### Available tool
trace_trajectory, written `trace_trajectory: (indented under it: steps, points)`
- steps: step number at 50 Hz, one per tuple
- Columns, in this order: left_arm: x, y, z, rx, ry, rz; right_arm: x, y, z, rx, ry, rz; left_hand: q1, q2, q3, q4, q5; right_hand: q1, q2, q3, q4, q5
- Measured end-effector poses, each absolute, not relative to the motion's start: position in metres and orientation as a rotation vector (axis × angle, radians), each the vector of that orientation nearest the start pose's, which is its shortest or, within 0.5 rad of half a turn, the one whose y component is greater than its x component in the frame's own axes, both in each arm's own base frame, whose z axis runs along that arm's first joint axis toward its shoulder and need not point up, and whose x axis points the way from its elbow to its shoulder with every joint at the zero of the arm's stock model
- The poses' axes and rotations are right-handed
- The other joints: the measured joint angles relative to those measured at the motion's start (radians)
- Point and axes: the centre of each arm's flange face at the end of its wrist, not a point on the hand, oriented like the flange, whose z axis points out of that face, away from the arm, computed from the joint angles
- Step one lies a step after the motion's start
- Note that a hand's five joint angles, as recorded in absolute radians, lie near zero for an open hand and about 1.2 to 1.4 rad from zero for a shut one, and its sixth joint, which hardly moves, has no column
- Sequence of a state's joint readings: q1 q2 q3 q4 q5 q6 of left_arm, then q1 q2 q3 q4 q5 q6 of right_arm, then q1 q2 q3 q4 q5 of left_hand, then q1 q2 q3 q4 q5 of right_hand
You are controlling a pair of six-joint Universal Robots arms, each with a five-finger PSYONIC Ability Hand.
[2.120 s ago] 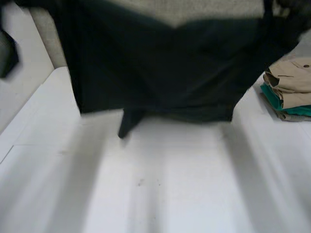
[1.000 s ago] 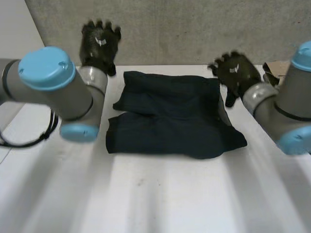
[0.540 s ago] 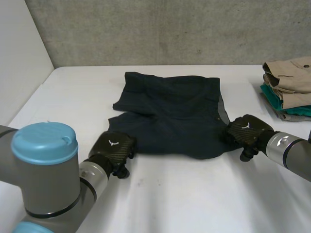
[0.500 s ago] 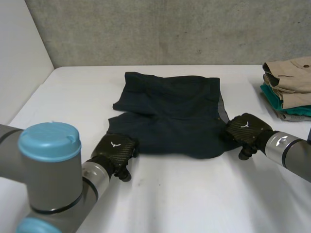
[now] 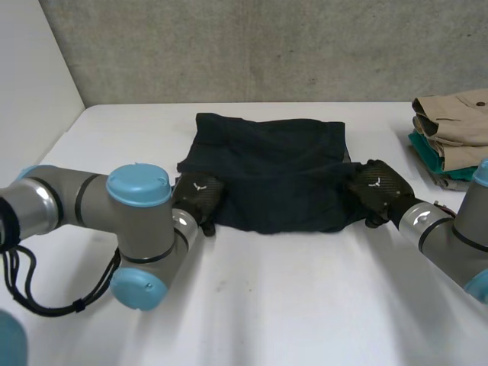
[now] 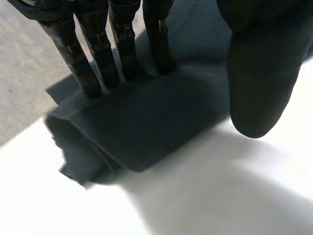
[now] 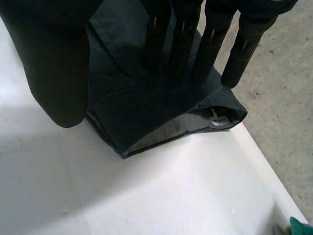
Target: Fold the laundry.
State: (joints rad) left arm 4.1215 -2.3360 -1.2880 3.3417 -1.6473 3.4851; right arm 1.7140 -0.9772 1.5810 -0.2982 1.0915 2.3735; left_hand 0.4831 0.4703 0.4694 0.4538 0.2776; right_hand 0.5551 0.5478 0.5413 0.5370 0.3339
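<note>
A dark navy garment (image 5: 267, 171) lies folded on the white table (image 5: 267, 305), its near edge doubled over. My left hand (image 5: 200, 194) rests at the near left corner. In the left wrist view its fingers (image 6: 122, 44) are straight and press down on the folded cloth (image 6: 137, 127), while the thumb (image 6: 259, 73) hangs beside it over the table. My right hand (image 5: 375, 191) is at the near right corner. Its straight fingers (image 7: 210, 44) lie on the cloth (image 7: 146, 117), where a grey lining and a small label show at the open edge.
A stack of folded clothes (image 5: 457, 137), beige over green, sits at the table's far right edge; its green cloth (image 7: 301, 227) shows in the right wrist view. A concrete wall runs behind the table. Bare tabletop spreads in front of the garment.
Both hands moved away from me with the garment's near edge, doubling it over the rest. The garment now covers less of the table, and the fingers lie straight on it.
</note>
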Motion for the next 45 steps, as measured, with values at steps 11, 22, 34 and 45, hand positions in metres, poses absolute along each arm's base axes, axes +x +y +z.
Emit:
trace_trajectory:
  steps: [11, 22, 34, 45]
  points:
    - [-0.334, -0.321, 0.109, 1.111, 2.083, -1.955, 0.235, -0.346, 0.120, -1.485, 1.998, -1.921, 0.000, -0.001, 0.000, 0.000, 0.000, 0.212, 0.225, 0.227, 0.229, 0.246]
    - [-0.337, -0.334, 0.095, 1.127, 2.083, -1.962, 0.244, -0.358, 0.119, -1.477, 1.985, -2.046, 0.320, 0.301, 0.300, 0.318, 0.208, 0.552, 0.628, 0.650, 0.661, 0.626]
    - [-0.333, -0.319, 0.117, 1.148, 2.105, -1.971, 0.243, -0.360, 0.134, -1.456, 2.018, -2.116, 0.648, 0.724, 0.716, 0.742, 0.635, 0.552, 0.628, 0.650, 0.663, 0.626]
    - [-0.305, -0.252, 0.170, 1.218, 2.251, -1.808, 0.227, -0.314, 0.168, -1.537, 2.217, -1.786, 0.648, 0.724, 0.720, 0.745, 0.635, 0.552, 0.628, 0.650, 0.664, 0.626]
